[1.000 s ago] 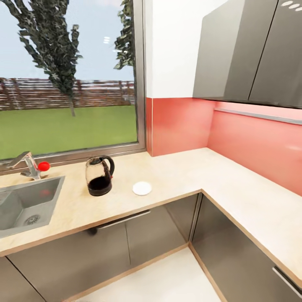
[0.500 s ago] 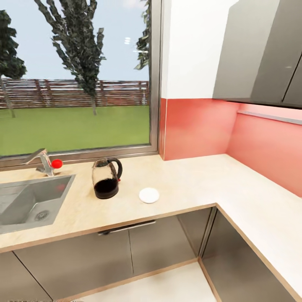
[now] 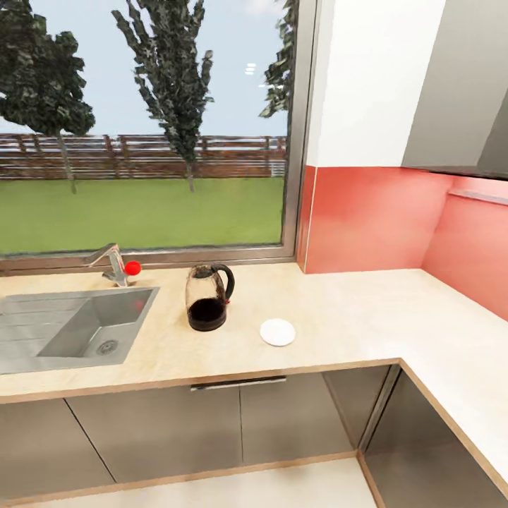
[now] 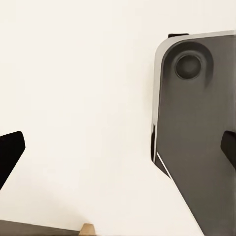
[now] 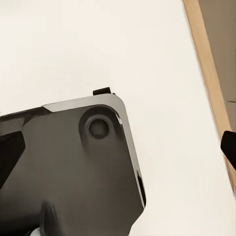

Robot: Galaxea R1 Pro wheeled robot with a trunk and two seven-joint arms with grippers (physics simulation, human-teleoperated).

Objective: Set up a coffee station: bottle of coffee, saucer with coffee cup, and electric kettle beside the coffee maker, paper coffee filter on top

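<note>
Two task items are being shown on the counter (image 3: 339, 331) in the head view: the kettle (image 3: 208, 297), standing upright, and a small white disc (image 3: 277, 331) that is probably the saucer, lying just beside it on the side away from the sink (image 3: 77, 328). Both are well apart from either claw.

In the left wrist view the left claw (image 4: 118, 152) is being held wide, dark fingertips (image 4: 10, 155) at opposite edges with nothing between them; pale floor and the grey robot base (image 4: 196, 132) are lying beyond it. The right claw (image 5: 118, 147) is likewise being held wide and empty over the same base (image 5: 73, 167), with a wood strip (image 5: 209, 93) off to one side.

By this evidence the robot is judged to be approaching the counter, with no grasp yet begun. Neither the coffee maker's place nor the cup's can be told. Next, an arm is likely to be raised and a spread claw brought around the kettle handle or over the disc.
</note>
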